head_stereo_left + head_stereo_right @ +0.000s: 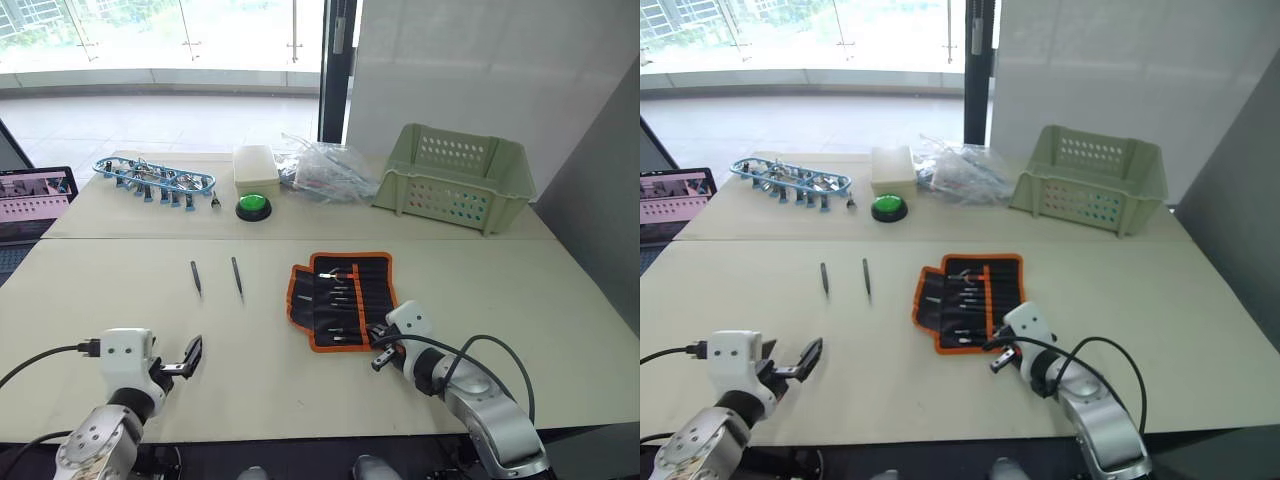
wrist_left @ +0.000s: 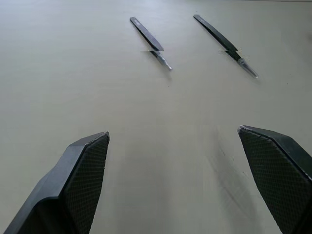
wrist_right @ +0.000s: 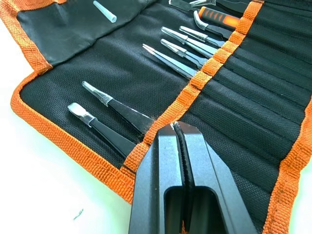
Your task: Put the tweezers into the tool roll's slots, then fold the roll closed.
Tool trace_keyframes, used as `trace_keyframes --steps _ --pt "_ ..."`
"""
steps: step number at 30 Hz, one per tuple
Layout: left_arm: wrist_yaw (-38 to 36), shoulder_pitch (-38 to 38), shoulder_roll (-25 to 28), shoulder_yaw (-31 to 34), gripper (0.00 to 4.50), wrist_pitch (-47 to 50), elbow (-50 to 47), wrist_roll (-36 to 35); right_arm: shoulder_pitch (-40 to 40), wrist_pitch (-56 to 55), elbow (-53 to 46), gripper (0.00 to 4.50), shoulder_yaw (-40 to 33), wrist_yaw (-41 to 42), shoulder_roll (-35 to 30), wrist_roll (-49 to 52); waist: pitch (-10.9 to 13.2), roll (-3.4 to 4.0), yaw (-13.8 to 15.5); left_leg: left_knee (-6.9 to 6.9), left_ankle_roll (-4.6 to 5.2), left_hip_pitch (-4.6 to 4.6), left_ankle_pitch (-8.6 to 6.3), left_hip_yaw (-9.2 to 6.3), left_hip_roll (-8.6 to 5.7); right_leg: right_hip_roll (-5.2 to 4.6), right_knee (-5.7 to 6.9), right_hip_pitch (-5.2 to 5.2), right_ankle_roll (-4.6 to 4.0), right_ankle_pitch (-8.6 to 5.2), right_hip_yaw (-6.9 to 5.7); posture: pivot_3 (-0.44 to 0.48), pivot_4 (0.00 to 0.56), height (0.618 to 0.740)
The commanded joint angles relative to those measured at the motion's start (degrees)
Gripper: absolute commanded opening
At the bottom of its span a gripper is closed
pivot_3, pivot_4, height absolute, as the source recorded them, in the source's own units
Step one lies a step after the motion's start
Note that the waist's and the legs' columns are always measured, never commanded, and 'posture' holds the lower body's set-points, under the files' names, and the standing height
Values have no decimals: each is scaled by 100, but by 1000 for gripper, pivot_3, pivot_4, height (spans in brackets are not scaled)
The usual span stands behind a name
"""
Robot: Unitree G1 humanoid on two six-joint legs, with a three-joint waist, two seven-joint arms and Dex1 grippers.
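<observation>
Two loose tweezers (image 1: pixel 196 277) lie straight ahead of open left gripper (image 2: pixel 195 180), long axes pointing away; right gripper (image 3: pixel 183 161) closed empty at roll (image 1: pixel 345 296) near edge

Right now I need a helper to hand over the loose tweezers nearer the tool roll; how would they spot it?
On the near table, find the open tool roll, black with orange trim. Beside it, towards the robot's left, two tweezers lie on the bare top. The one wanted is closer to the roll and reaches slightly further back than its twin.
</observation>
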Motion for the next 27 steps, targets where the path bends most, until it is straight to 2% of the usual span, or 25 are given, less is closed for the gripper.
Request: trace_keyframes --steps 1,6,15,17,18,19,20,22,27 --pt "532 -535 -66 -288 4484 -92 487 338 158 167 229 0 203 -21 37 -11 1 1 8 0 0 0 0 -3 0 0 1 1 0 0 -2 0 150 713" --pt "1334 -1276 -341 -517 4484 -199 1365 793 174 174 177 0 131 -76 15 -22 -1 5 27 0 -1 1 0 -6 -1 0 11 1 0 0 -4 0 150 713" --pt "1907 -2670 -600 -468 4484 -975 3617 867 124 197 181 0 142 -140 31 3 -30 58 148 0 4 25 11 -13 -8 2 18 21 1 0 -6 0 150 713" --pt "1902 -2885 -590 -492 4484 -1145 3999 859 99 201 189 0 148 -140 33 4 -29 71 148 -1 5 60 11 -15 -9 2 14 59 7 -3 -7 0 150 713" --pt "1887 -2987 -587 -507 4484 -1227 4154 847 89 205 188 0 149 -141 35 8 -33 78 150 -6 5 83 11 -15 -9 2 5 84 36 -21 -8 0 150 713" --pt "1857 -3077 -577 -535 4062 -1279 4288 840 84 207 187 0 150 -140 35 9 -34 81 150 -8 5 89 11 -15 -10 2 -3 93 46 -27 -9 0 150 713" --pt "1840 -3147 -560 -571 3933 -1310 4403 847 82 206 185 0 151 -139 33 9 -36 84 151 -8 5 88 11 -15 -9 2 -5 93 47 -28 -9 0 150 713" --pt "1835 -3209 -569 -575 3378 -1392 4522 816 84 206 181 0 151 -139 31 9 -38 87 153 -8 5 87 11 -17 -10 2 -5 93 47 -27 -9 0 150 713" --pt "1823 -3105 -621 -652 1706 -1280 4375 772 130 238 109 0 144 -161 43 16 -39 89 176 -8 4 84 11 -18 -13 -2 -12 96 47 -27 -10 0 150 713"
